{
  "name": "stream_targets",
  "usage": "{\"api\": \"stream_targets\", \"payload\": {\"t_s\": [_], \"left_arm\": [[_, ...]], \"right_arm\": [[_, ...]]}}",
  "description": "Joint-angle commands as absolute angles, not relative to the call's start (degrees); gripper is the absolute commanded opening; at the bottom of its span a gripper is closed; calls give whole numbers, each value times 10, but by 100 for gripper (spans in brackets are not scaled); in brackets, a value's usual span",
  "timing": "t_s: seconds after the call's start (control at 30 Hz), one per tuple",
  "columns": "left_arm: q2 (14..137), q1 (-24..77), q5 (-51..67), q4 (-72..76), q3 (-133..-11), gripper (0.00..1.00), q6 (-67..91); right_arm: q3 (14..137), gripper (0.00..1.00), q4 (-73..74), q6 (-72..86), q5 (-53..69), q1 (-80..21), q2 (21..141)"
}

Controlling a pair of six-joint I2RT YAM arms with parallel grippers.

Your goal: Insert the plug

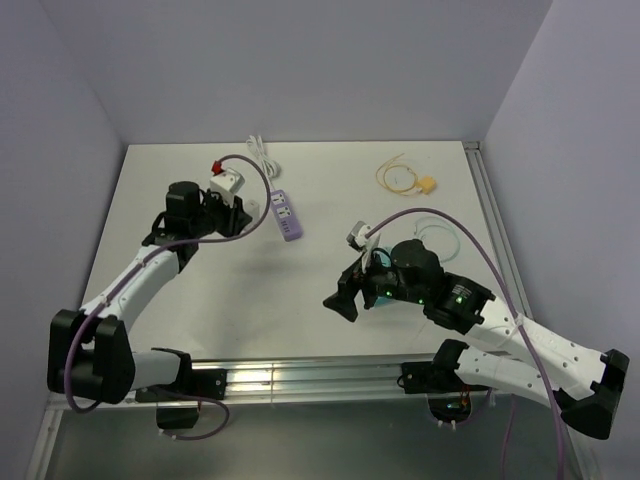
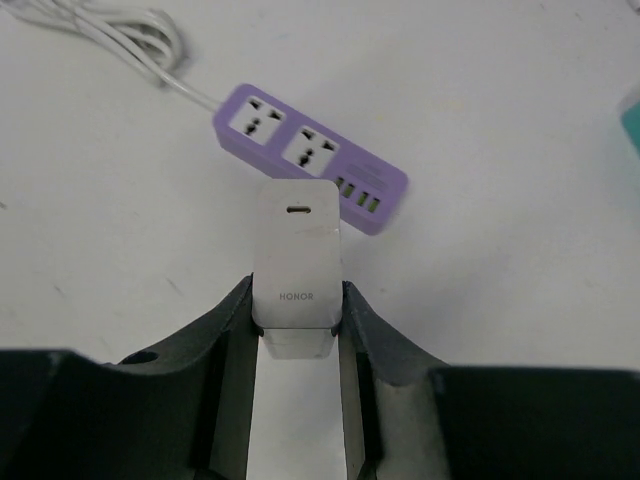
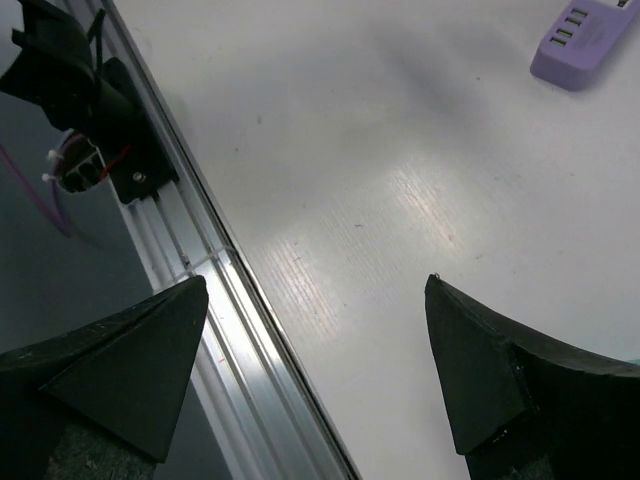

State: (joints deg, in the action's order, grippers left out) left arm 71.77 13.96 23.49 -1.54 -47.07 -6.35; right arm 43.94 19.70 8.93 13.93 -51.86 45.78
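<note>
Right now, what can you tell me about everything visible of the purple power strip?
The purple power strip lies flat on the white table, sockets up. It looks like plastic: a purple body, two white sockets, both empty, and a row of small green ports at one end. Its white cord leaves the other end. Only the table seems to touch it.

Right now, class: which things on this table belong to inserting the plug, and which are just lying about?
For the job:
purple power strip
white charger, held in the left gripper

Lying about:
white looped cable
yellow-tan plug
</note>
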Motion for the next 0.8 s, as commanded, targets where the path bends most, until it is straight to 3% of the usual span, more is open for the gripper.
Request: {"api": "stream_targets", "payload": {"t_s": [0.0, 0.33, 0.77], "left_arm": [[744, 99, 351, 85, -524, 0, -157], [901, 84, 423, 206, -584, 0, -207], [1068, 94, 468, 191, -721, 0, -265]], "right_arm": [[418, 95, 157, 88, 120, -517, 452], [395, 97, 134, 123, 123, -464, 447], [386, 98, 127, 147, 156, -374, 479]]}}
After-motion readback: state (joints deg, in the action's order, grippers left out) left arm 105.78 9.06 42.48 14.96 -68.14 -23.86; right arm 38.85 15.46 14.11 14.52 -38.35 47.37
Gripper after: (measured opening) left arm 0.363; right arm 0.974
